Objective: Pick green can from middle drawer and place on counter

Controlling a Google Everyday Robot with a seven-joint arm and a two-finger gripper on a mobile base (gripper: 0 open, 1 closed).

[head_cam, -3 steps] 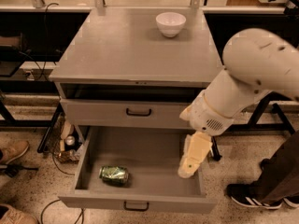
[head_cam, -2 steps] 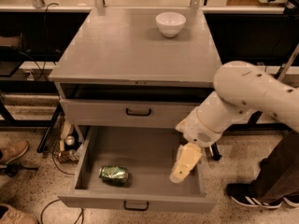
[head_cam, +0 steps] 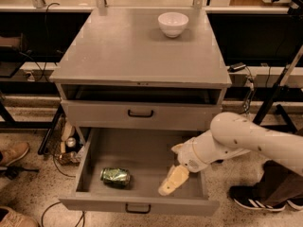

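The green can lies on its side on the floor of the open middle drawer, in its front left part. My gripper hangs inside the same drawer at the front right, pointing down and left, about a can's length to the right of the can and not touching it. The white arm reaches in from the right. The grey counter is the cabinet top above.
A white bowl stands at the back right of the counter. A closed drawer with a black handle sits above the open one, under a dark slot. Feet in shoes stand right of the drawer; cables and clutter lie left.
My arm has swung down and to the left, carrying the gripper lower into the drawer and closer to the can. The can has not moved.
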